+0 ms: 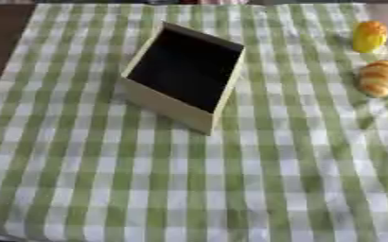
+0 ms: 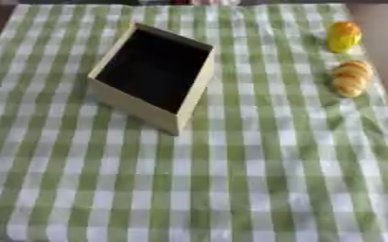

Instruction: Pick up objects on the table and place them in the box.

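Green-and-white checked cloth (image 2: 230,189) lies nearest me, covering the bench up to the box (image 1: 168,106) and beyond. Box: cream walls, dark interior, set askew on the cloth, mouth upward, nothing visible inside. Right of the box, well apart from it, lies a golden-brown bread-like piece (image 1: 379,78). Beyond that piece, further from the box, sits a yellow-and-orange object (image 1: 369,36), separate from the bread. Only a sliver of my hands shows, so I cannot tell their state.
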Controlling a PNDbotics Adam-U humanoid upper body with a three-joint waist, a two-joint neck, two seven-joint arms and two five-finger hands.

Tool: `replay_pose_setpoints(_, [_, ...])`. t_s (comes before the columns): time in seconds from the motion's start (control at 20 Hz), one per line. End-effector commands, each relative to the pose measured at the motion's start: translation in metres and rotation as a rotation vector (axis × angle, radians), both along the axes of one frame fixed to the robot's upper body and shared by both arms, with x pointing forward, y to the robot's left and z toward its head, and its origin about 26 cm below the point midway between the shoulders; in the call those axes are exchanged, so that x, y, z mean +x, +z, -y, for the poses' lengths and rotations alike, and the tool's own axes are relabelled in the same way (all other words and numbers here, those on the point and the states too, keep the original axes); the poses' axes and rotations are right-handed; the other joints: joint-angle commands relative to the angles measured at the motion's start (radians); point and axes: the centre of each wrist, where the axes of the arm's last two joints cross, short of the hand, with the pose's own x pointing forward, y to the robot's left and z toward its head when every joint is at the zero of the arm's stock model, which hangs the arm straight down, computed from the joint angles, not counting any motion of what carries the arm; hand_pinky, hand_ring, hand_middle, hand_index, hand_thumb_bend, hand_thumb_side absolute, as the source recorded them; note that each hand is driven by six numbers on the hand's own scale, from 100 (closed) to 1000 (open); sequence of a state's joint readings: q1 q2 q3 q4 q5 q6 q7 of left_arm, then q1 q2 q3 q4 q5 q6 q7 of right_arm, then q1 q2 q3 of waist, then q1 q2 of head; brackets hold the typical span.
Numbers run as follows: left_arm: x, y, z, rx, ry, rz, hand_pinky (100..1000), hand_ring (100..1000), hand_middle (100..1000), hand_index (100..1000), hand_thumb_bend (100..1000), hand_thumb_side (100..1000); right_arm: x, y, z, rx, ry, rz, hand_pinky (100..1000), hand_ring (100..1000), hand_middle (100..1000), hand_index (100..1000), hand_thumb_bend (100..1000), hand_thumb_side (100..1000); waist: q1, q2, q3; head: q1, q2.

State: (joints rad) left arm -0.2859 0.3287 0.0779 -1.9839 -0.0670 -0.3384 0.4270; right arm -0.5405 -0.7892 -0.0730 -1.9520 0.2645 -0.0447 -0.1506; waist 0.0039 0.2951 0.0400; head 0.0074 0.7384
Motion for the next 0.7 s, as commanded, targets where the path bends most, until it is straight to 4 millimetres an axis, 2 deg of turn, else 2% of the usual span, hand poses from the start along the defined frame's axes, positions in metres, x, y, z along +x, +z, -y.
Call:
replay_pose_setpoints(0.05, [-0.003, 0.007, -0.004, 0.041, 0.008, 0.017, 674, 730, 815, 844, 222, 635, 0.004, 0.033, 0.012, -0.198, -0.148, -0.061, 869, 899, 898, 931, 100, 459, -0.003, -0.022, -0.002, 0.002, 0.004])
replay_pose_setpoints(0.2, [-0.003, 0.007, -0.004, 0.048, 0.004, 0.012, 673, 731, 816, 844, 220, 637, 0.024, 0.048, 0.022, -0.369, -0.247, -0.176, 869, 921, 931, 938, 100, 542, -0.006, -0.023, -0.003, -0.015, 0.003])
replay_pose_setpoints(0.25, [-0.003, 0.007, -0.004, 0.049, 0.002, 0.01, 673, 731, 816, 844, 220, 638, 0.033, 0.051, 0.025, -0.425, -0.273, -0.22, 868, 923, 932, 939, 100, 504, -0.008, -0.024, -0.003, -0.022, 0.001])
replay_pose_setpoints(0.3, [-0.003, 0.006, -0.003, 0.051, 0.0, 0.008, 673, 731, 816, 844, 219, 639, 0.041, 0.053, 0.028, -0.477, -0.292, -0.259, 867, 924, 940, 939, 100, 575, -0.009, -0.024, -0.003, -0.027, 0.0])
replay_pose_setpoints(0.45, [-0.003, 0.006, -0.003, 0.056, -0.003, 0.003, 673, 731, 817, 844, 217, 640, 0.065, 0.054, 0.032, -0.601, -0.326, -0.351, 866, 930, 950, 943, 100, 597, -0.011, -0.024, -0.003, -0.03, 0.002])
replay_pose_setpoints(0.6, [-0.004, 0.006, -0.003, 0.059, -0.004, 0.0, 673, 731, 818, 844, 216, 641, 0.087, 0.049, 0.036, -0.72, -0.342, -0.442, 866, 933, 957, 942, 164, 609, -0.015, -0.023, -0.005, -0.026, 0.004])
replay_pose_setpoints(0.7, [-0.004, 0.006, -0.003, 0.061, -0.004, -0.001, 673, 731, 818, 844, 215, 642, 0.098, 0.043, 0.04, -0.796, -0.345, -0.499, 868, 938, 963, 943, 243, 584, -0.017, -0.022, -0.005, -0.025, 0.0])
